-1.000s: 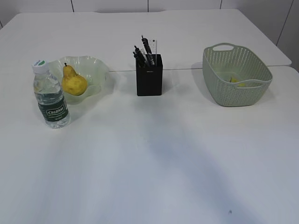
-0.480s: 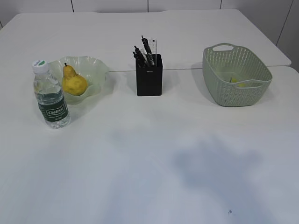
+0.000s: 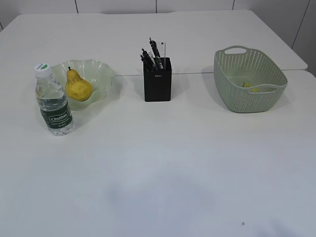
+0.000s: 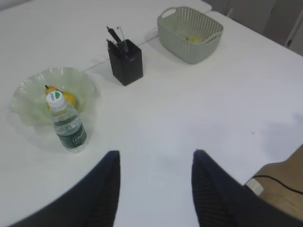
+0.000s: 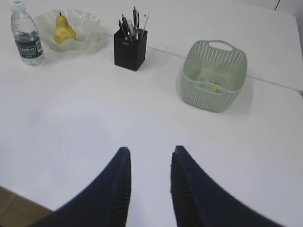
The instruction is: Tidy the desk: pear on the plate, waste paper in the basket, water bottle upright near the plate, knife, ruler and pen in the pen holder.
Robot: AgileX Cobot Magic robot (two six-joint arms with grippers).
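Pear (image 3: pixel 78 88) on plate (image 3: pixel 103 74); bottle (image 3: pixel 54 101) upright beside. Left gripper (image 4: pixel 156 158) parted wide, empty; right gripper (image 5: pixel 150 153) narrower, empty.

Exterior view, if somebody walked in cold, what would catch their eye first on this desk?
Probably the yellow pear sitting in the pale green plate at the left, with the water bottle standing upright in front of it. Next, the black pen holder full of pens in the middle, and the green basket at the right.
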